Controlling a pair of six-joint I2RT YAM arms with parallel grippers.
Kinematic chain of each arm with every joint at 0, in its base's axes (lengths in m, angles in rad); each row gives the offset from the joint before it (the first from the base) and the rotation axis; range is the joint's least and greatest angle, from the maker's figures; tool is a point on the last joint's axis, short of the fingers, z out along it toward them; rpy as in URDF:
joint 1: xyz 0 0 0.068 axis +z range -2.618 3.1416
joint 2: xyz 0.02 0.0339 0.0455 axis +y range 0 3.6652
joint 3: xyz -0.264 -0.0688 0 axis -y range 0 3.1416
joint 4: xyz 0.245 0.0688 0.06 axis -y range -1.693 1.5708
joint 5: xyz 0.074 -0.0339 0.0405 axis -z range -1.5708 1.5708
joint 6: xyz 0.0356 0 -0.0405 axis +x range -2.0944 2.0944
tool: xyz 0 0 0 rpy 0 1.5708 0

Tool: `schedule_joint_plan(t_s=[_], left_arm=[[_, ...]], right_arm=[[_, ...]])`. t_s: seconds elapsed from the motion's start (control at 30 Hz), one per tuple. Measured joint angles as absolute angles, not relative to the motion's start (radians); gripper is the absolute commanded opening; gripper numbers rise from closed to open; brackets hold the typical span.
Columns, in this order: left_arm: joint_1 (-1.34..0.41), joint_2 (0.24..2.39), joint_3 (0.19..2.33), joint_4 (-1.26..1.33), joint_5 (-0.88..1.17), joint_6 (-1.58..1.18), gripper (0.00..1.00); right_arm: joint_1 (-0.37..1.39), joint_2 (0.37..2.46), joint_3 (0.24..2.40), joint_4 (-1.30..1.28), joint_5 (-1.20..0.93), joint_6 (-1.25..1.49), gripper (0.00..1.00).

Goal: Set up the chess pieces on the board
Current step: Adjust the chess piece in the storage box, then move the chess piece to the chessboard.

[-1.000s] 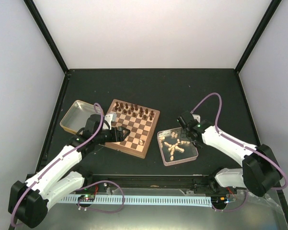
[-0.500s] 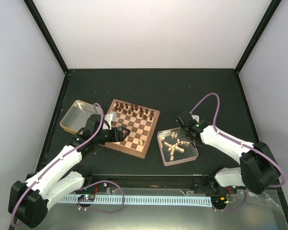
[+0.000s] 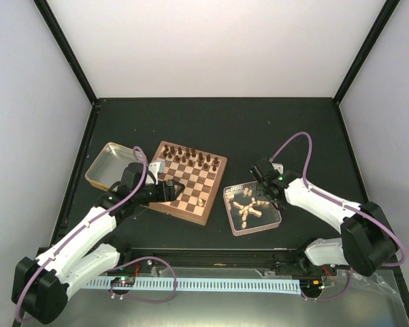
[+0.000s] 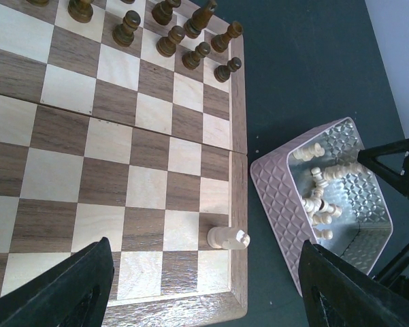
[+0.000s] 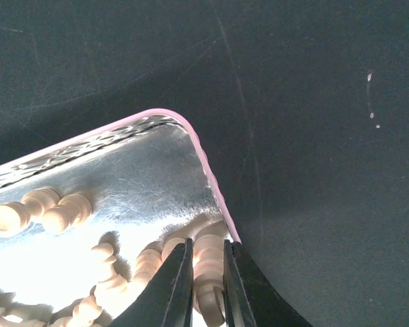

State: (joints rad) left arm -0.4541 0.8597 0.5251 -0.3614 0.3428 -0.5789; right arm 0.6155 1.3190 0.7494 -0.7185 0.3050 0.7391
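Observation:
The board (image 3: 188, 181) holds dark chessmen (image 3: 189, 157) along its far rows. One pale chess piece (image 4: 229, 238) stands upright on a square near the board's near right corner (image 3: 201, 202). My left gripper (image 4: 205, 251) is open and empty, hovering over the board. Several pale chess pieces (image 3: 248, 208) lie loose in the pink-rimmed tray (image 3: 255, 230). My right gripper (image 5: 207, 251) is down in the tray's far right corner (image 3: 265, 191), part open around a pale chess piece (image 5: 208, 262) lying by the rim.
A yellow-rimmed metal tin (image 3: 112, 165) sits left of the board, behind my left arm. The tray's pink rim (image 5: 211, 184) runs just beside my right fingers (image 5: 248, 286). Dark table surface (image 5: 313, 136) lies beyond the tray.
My right gripper has stayed about where it was a second ago. The left arm has not moved.

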Motion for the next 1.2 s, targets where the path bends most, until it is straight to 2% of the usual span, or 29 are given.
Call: schedule_joint_plan(t_s=[0.1,0.23,0.47,0.83,1.2], left_arm=[[-0.454,0.86,0.525,-0.361,0.342,-0.579,0.76],[-0.454,0.86,0.525,-0.362,0.341,-0.579,0.76],[-0.454,0.86,0.525,-0.361,0.34,-0.579,0.76],[-0.46,0.865,0.531,-0.36,0.344,-0.575,0.76],[-0.666,1.045,0.597,-0.358,0.255,-0.591,0.64]], right_arm=[[0.617,1.314,0.749,-0.731,0.312,0.739,0.14],[0.619,1.306,0.749,-0.759,0.319,0.742,0.21],[0.628,1.308,0.749,-0.782,0.332,0.747,0.18],[0.642,1.329,0.752,-0.791,0.34,0.762,0.2],[0.645,1.323,0.754,-0.797,0.356,0.778,0.21]])
